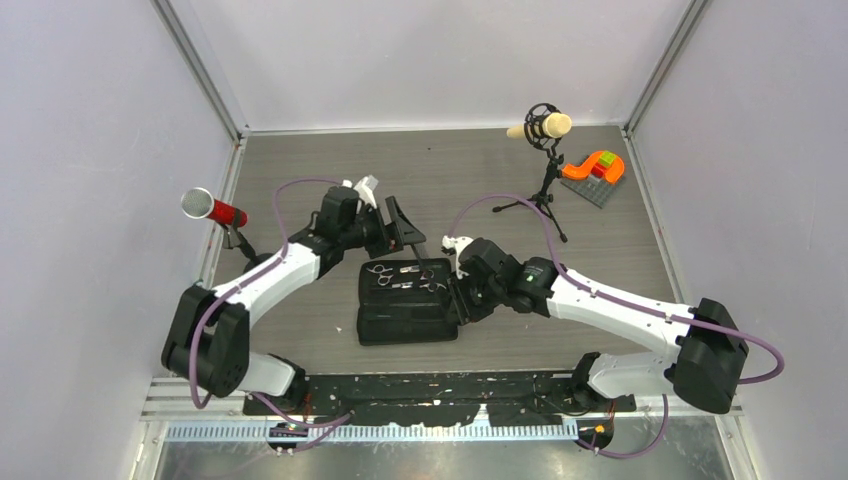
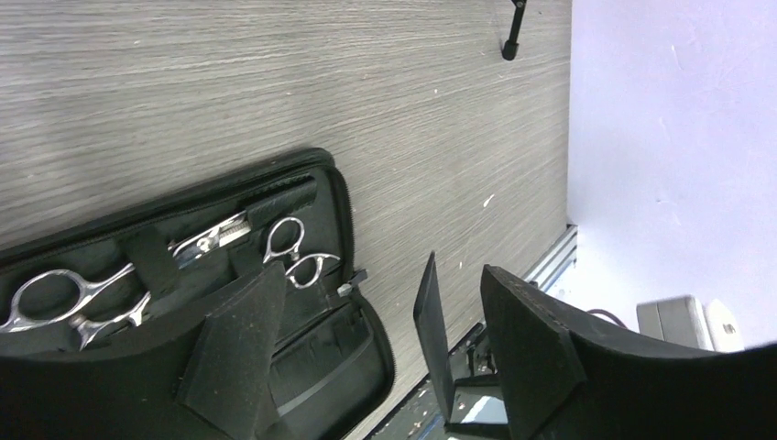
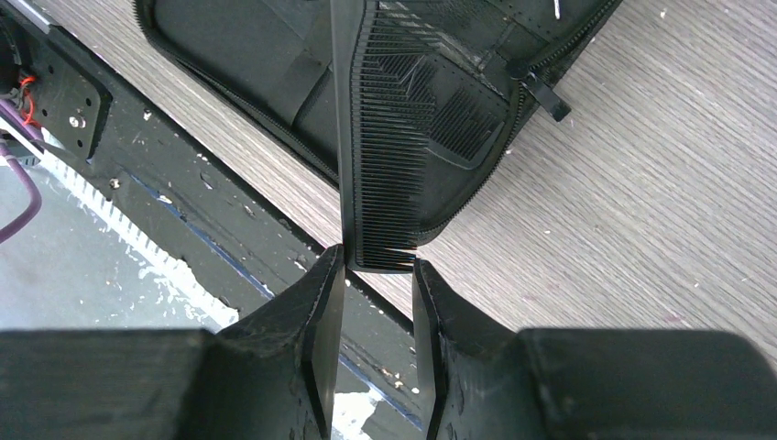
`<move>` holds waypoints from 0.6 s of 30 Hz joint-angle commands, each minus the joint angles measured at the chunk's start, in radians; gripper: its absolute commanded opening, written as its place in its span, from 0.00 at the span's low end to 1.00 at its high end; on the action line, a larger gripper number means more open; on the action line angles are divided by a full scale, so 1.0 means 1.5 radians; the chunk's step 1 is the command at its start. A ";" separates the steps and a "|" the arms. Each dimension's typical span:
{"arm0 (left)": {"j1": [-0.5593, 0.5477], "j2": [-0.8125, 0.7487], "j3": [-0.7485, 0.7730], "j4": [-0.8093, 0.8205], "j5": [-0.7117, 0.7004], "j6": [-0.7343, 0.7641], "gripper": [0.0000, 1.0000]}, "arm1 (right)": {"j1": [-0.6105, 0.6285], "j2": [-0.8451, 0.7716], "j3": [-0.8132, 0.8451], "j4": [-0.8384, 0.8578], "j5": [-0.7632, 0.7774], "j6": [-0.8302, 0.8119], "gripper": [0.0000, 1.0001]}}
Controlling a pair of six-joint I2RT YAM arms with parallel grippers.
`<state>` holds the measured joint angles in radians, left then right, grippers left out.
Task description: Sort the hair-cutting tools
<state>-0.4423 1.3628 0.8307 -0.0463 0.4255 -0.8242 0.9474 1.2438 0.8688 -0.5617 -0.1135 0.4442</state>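
**R gripper** (image 3: 377, 273): jaws pressed together on the end of a black comb (image 3: 385, 137), pinching it across its width, spine to one finger and teeth to the other.
**Black comb**: runs from the R fingertips out over a corner of the open black zip case (image 3: 229, 55). Teeth lie above the lining, w/ the zipper pull (image 3: 546, 97) just beside.
**L gripper** (image 2: 377, 275): fingers (image 2: 234, 339) spread wide, hovering at the case's far edge. A thin black slat (image 2: 432, 335) stands edge-on between them. Cannot tell what it is or whether it touches either finger.
**Scissors, 2 pcs, silver, looped rings**: first scissors (image 2: 55, 298) and second scissors (image 2: 293, 252) both sit inside the case's far half, tucked under black straps and side by side.
**Zip case**: lies flat on the grey wood-grain table (image 1: 300, 180), between the two arms.
**Misc. around the case**:
- red-headed mic (image 1: 212, 208), well to its left
- cream mic on tripod (image 1: 540, 127), beyond it to the right
- orange/green block set (image 1: 595, 168), further right still
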 commanded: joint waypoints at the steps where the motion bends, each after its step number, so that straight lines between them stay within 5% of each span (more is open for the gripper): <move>1: -0.011 0.038 0.032 0.084 0.052 -0.033 0.74 | 0.010 -0.006 0.035 0.028 0.012 -0.005 0.05; 5: -0.019 0.058 0.021 0.117 0.067 -0.056 0.54 | 0.013 -0.007 0.035 0.033 0.014 -0.003 0.05; 12: -0.022 0.040 -0.015 0.173 0.066 -0.082 0.00 | 0.014 -0.009 0.031 0.043 0.018 -0.004 0.05; 14: -0.022 0.025 -0.023 0.183 0.062 -0.086 0.00 | 0.014 -0.015 0.030 0.045 0.022 -0.002 0.09; 18: -0.021 -0.019 -0.054 0.215 0.041 -0.103 0.00 | 0.013 -0.047 0.013 0.072 0.048 0.016 0.32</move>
<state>-0.4732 1.4281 0.7895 0.1703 0.5049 -0.9550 0.9623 1.2415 0.8791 -0.5426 -0.0971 0.4465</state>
